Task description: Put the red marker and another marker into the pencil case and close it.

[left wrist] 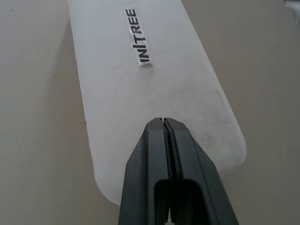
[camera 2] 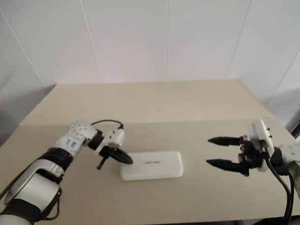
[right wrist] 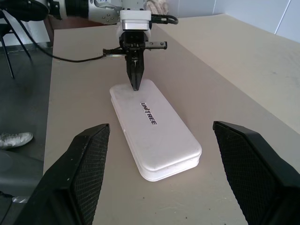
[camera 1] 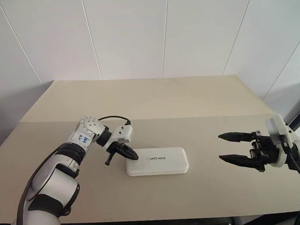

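Note:
The pencil case (camera 1: pixel 158 161) lies shut and flat near the middle of the table, a white box with dark lettering on its lid (left wrist: pixel 138 37). My left gripper (camera 1: pixel 134 157) is shut with nothing in it. It points down at the lid's left end (right wrist: pixel 136 86); I cannot tell whether its tips (left wrist: pixel 163 121) touch the lid. My right gripper (camera 1: pixel 221 147) hovers to the right of the case, open wide and empty, pointing level toward it. Its fingers (right wrist: pixel 89 159) frame the case (right wrist: pixel 157 131) from a distance. The red marker and another marker are out of view.
The beige table (camera 1: pixel 190 100) runs back to a white panelled wall, with a seam across its far half. In the right wrist view a table edge drops to a dark floor, where a person's shoe (right wrist: pixel 14 139) and a chair leg (right wrist: pixel 7 51) show.

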Controlling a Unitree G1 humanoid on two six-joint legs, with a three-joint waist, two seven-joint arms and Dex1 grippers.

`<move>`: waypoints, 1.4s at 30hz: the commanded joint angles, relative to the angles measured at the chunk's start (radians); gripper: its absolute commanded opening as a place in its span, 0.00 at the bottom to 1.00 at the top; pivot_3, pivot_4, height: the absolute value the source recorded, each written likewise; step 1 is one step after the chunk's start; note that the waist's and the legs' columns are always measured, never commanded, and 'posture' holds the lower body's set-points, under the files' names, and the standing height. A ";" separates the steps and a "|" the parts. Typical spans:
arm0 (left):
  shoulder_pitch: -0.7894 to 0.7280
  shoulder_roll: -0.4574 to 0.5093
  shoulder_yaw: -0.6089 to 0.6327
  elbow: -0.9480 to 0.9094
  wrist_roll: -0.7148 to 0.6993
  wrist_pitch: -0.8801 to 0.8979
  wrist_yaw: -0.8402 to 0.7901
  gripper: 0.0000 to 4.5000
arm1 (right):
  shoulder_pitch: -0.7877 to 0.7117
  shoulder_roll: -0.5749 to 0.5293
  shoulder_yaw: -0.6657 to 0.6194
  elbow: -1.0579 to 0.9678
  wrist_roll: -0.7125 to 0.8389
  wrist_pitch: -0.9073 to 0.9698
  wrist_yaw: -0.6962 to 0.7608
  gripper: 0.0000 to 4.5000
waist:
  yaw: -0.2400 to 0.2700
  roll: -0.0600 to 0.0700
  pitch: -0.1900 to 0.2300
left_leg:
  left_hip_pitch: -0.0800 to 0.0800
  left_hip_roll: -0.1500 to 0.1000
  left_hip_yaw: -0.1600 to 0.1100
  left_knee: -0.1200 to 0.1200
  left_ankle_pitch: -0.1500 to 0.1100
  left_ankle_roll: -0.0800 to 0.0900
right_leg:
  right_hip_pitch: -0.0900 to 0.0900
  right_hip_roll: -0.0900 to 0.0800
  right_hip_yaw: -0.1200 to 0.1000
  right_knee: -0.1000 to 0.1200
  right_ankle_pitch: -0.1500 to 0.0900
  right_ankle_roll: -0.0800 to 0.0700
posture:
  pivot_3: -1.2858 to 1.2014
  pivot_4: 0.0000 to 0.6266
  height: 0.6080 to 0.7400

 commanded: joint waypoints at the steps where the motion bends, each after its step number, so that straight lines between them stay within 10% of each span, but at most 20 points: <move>1: 0.026 -0.026 -0.034 0.070 0.113 -0.014 -0.112 0.00 | -0.023 -0.005 -0.001 -0.001 -0.002 -0.026 0.012 1.00 | -0.001 0.000 0.000 | 0.000 0.000 0.000 0.001 0.000 0.000 | 0.000 0.000 0.000 0.000 0.000 0.000 | 0.52 0.24 1.00; 24: 0.220 0.024 0.483 -0.195 -0.319 0.142 -0.112 0.00 | -0.094 -0.003 0.026 0.056 -0.032 -0.037 0.003 1.00 | -0.001 0.001 0.002 | -0.003 0.000 0.000 -0.005 0.000 0.000 | -0.006 0.001 0.000 0.004 0.006 0.015 | 0.52 0.24 1.00; 39: 0.525 0.208 0.508 -0.530 -0.553 0.137 -0.112 0.99 | -0.164 -0.023 0.057 0.159 -0.061 -0.055 0.075 1.00 | -0.003 0.001 0.002 | -0.002 0.000 0.000 -0.003 0.000 0.000 | -0.005 0.000 0.000 0.005 0.006 0.015 | 0.52 0.24 1.00; 42: 0.535 0.233 0.502 -0.535 -0.551 0.124 -0.112 1.00 | -0.201 -0.024 0.067 0.207 -0.082 -0.070 0.092 1.00 | -0.003 0.001 0.002 | -0.002 0.000 0.000 -0.002 0.000 0.000 | -0.005 0.000 0.000 0.004 0.006 0.015 | 0.52 0.24 1.00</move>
